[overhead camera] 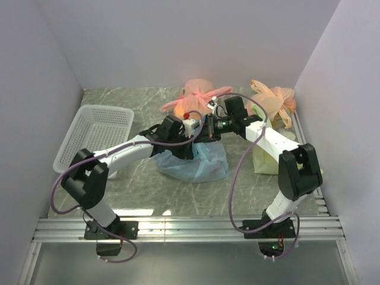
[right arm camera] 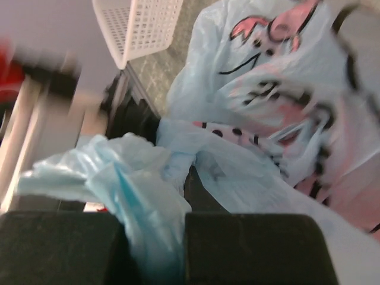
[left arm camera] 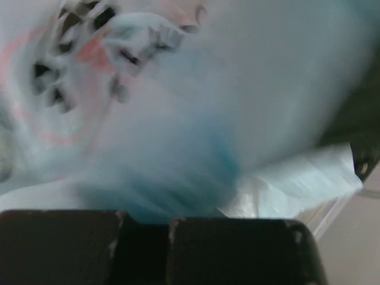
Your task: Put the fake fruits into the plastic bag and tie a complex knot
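Note:
The light blue plastic bag with its pink-and-dark print lies in the middle of the table, bulging. Both grippers meet just above its top. My left gripper is shut, and in the blurred left wrist view, bunched blue film of the plastic bag runs into the left gripper. My right gripper is shut on a twisted blue handle that leads back to the plastic bag. From above, the right gripper faces the left one. The fake fruits are hidden. I cannot make out a knot.
A white mesh basket stands at the left, also in the right wrist view as the basket. Two tied pink-orange bags sit at the back. A yellow-green bag rests beside the right arm. Walls close in on three sides.

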`<action>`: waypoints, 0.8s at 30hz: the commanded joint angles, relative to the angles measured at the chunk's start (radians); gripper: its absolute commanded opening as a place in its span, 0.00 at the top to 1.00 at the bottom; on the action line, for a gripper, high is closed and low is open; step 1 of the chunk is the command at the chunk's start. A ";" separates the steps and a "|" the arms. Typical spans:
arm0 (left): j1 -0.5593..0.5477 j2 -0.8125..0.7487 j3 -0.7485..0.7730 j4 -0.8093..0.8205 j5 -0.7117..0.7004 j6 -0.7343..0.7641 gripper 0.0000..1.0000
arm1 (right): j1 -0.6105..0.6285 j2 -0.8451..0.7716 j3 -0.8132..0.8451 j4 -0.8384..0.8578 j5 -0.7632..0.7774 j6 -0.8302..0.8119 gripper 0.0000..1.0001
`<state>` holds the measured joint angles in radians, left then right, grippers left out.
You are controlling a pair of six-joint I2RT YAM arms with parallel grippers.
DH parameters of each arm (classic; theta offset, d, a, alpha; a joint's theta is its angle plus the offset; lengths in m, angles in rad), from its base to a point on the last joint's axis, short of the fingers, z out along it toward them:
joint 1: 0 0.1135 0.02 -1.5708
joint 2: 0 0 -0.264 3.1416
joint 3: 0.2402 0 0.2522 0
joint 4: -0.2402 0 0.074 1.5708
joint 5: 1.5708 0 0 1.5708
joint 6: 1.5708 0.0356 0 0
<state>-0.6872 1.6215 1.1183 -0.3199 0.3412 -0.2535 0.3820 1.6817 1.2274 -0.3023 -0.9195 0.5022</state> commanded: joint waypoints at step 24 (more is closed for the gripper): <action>0.172 -0.120 0.072 0.170 0.280 -0.273 1.00 | -0.090 -0.241 -0.331 0.520 -0.004 0.594 1.00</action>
<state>-0.5247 1.5749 1.1004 -0.0723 0.6205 -0.6571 0.3199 1.5124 0.9493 0.1230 -0.9184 0.9489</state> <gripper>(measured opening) 0.015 0.008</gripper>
